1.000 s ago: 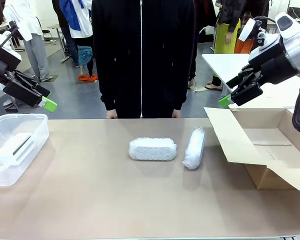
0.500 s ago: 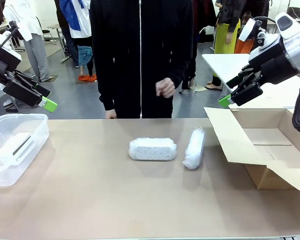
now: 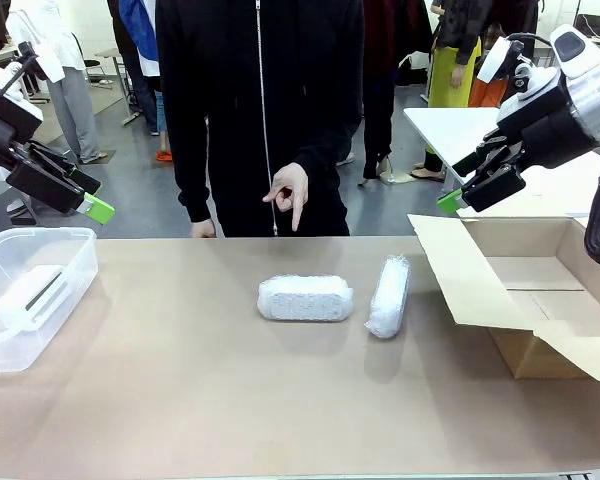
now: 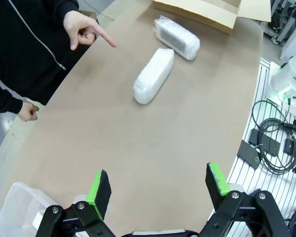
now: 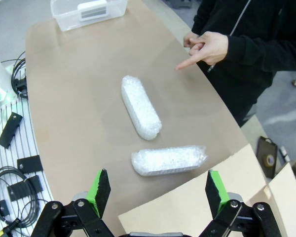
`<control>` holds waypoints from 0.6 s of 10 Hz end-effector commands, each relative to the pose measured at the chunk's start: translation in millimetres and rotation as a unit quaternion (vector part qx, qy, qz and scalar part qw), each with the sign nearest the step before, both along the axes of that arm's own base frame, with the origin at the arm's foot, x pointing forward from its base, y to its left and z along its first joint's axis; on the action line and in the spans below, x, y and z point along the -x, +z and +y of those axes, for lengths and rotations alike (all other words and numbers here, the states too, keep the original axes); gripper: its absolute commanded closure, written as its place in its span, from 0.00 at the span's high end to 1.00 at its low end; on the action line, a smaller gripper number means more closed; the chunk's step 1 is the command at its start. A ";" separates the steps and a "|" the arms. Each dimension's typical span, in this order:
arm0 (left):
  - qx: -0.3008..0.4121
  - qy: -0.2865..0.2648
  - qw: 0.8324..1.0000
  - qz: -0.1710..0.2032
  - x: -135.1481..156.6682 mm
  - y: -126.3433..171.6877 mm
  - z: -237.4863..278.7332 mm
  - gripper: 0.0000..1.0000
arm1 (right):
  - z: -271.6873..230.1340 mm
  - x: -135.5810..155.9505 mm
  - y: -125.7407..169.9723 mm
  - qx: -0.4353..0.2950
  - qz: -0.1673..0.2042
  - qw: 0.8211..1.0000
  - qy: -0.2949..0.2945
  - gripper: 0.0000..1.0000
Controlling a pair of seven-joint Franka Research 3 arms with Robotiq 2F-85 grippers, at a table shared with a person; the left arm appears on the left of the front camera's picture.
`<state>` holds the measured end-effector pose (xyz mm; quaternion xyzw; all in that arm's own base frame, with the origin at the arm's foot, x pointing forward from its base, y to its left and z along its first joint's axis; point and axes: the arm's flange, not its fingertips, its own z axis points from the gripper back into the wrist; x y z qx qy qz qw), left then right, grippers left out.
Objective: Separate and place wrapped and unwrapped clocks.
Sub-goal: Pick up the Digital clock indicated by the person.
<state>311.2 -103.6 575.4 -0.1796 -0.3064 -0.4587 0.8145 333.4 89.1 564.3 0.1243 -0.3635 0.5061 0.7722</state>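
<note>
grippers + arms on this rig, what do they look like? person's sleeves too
The left gripper and right gripper have black linkage bodies and fingers tipped with bright green pads. The right arm has a white shell, a black wrist and a black cable looping beside it. The person wears a black zip-front jacket with long sleeves.

Beyond the tan desk point(image 3: 180, 400), grey floor point(image 3: 130, 195) under even indoor light; white table point(image 3: 450, 125) off the desk's far right corner; slatted aluminium rails point(image 4: 281, 192) along the desk's near edge.
</note>
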 end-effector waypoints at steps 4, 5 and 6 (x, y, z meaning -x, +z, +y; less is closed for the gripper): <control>0.001 0.004 1.000 -0.003 -1.9 -0.5 0.2 1.00 | -0.5 -0.8 -1.2 -0.006 0.004 1.000 0.005 1.00; 0.001 0.004 1.000 -0.003 -1.9 -0.5 0.2 1.00 | -0.5 -0.8 -1.2 -0.006 0.004 1.000 0.005 1.00; 0.001 0.004 1.000 -0.003 -1.9 -0.5 0.2 1.00 | -0.5 -0.8 -1.2 -0.006 0.004 1.000 0.005 1.00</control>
